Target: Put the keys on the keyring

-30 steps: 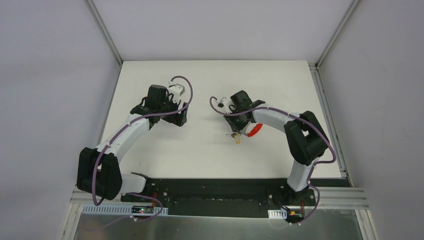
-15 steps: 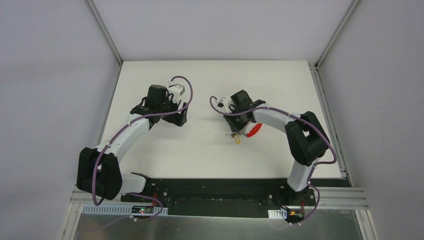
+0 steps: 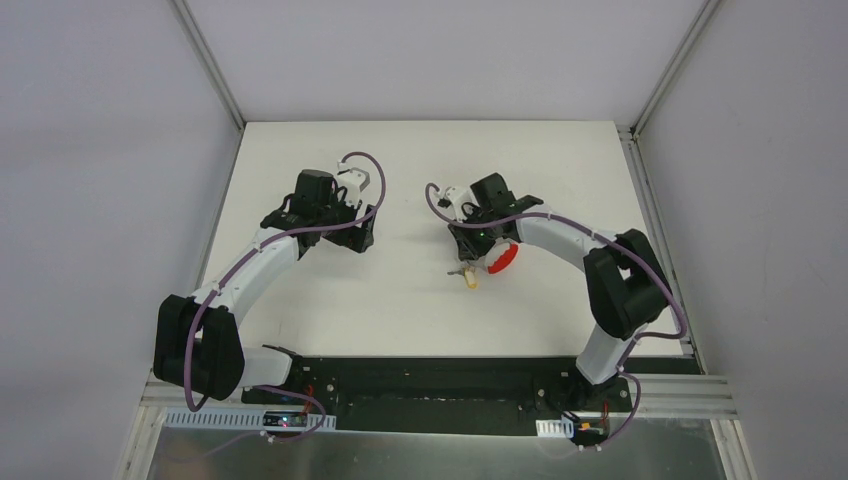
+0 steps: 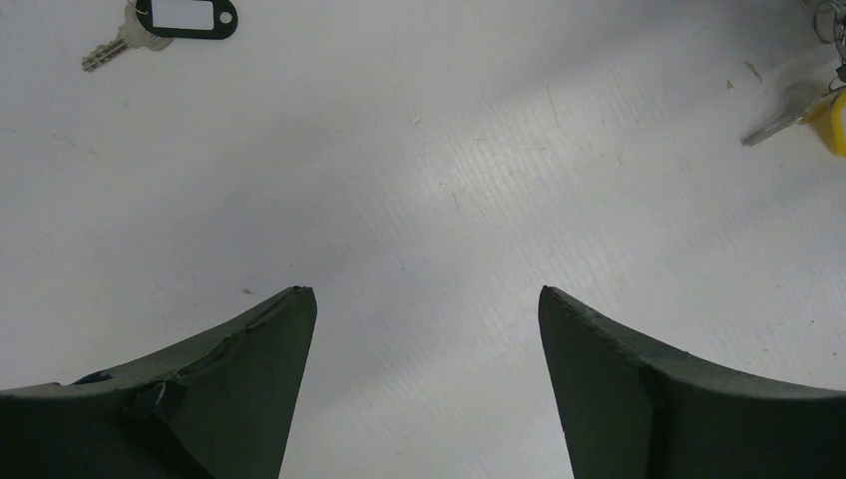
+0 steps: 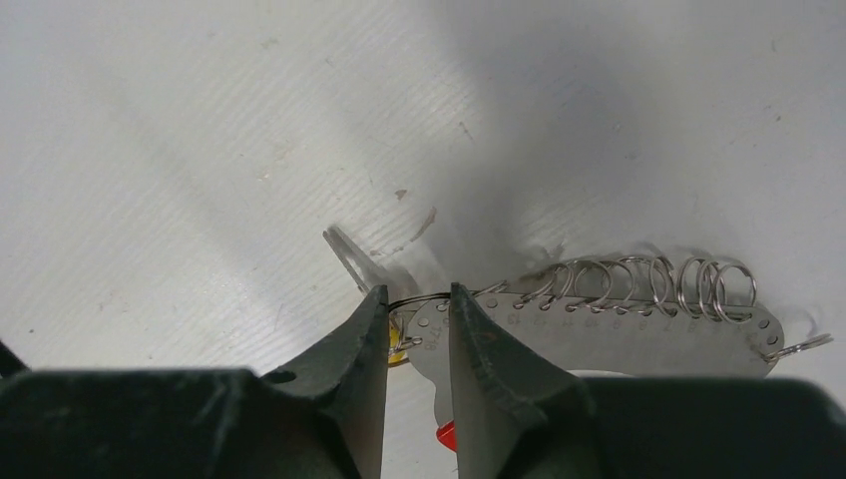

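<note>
The loose key [image 4: 100, 52], silver with a black-framed tag [image 4: 186, 17], lies on the white table at the top left of the left wrist view. My left gripper [image 4: 427, 294] is open and empty above bare table, also seen from above [image 3: 365, 232]. The keyring [image 5: 638, 319] is a silver numbered plate with a row of wire loops [image 5: 638, 284]; its red band [image 3: 503, 258] and yellow-orange tag [image 3: 470, 281] show from above. My right gripper [image 5: 417, 291] is closed on the plate's end loop, also seen from above [image 3: 478, 258]. A silver key [image 5: 349, 259] hangs there.
The white table [image 3: 400, 300] is bounded by grey walls with metal rails at the back and sides. The keyring's yellow tag and key [image 4: 810, 112] lie at the right edge of the left wrist view. A black base strip [image 3: 430, 375] runs along the near edge.
My right wrist has shifted slightly up and to the right, and the keyring with its tag has turned a little with it. The left arm has not moved.
</note>
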